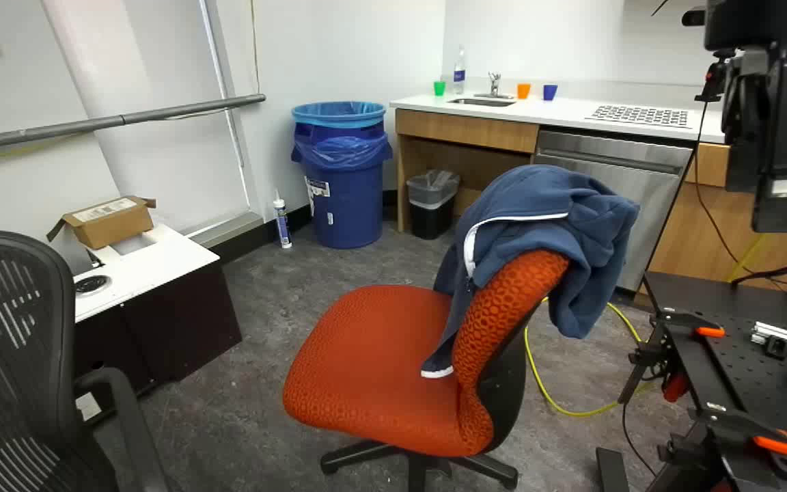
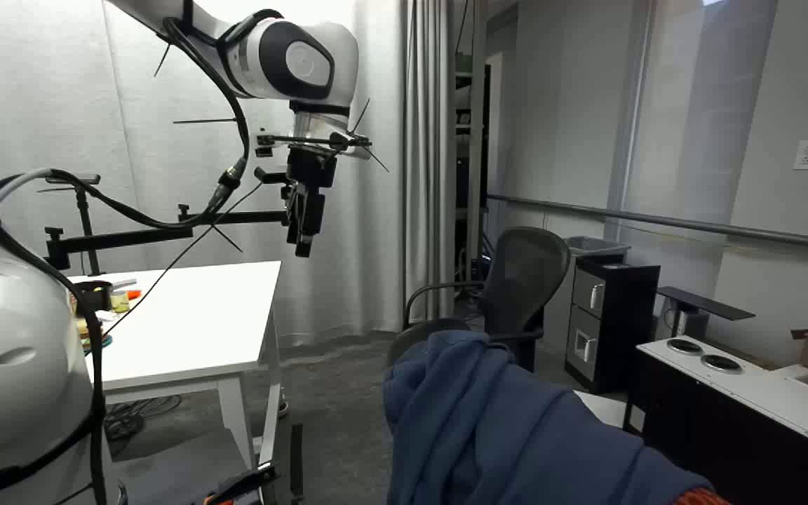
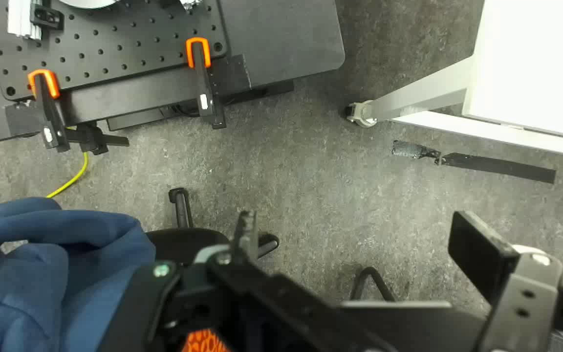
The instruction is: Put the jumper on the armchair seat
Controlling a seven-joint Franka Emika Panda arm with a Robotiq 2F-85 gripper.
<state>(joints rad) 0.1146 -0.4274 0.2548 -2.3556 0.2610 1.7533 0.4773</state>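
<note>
The jumper (image 1: 550, 212) is navy blue with a white-edged opening and hangs over the top of the orange chair's backrest (image 1: 509, 307). One part hangs down the front, its white-tipped end at the rear of the chair seat (image 1: 373, 355). The jumper also shows in an exterior view (image 2: 488, 428) and at lower left in the wrist view (image 3: 17, 278). The seat is orange-red, with its front and middle bare. My gripper (image 2: 304, 235) points down, high above the floor and apart from the jumper. In the wrist view my gripper (image 3: 357, 230) is open with nothing between its fingers.
A black mesh chair (image 2: 527, 280) stands near the orange chair. A white table (image 2: 200, 315) stands beside the arm. A black bench with orange-tipped clamps (image 3: 115, 58) is near the backrest. A white-topped cabinet (image 1: 154, 260), blue bin (image 1: 349, 198) and sink counter (image 1: 571, 116) stand around.
</note>
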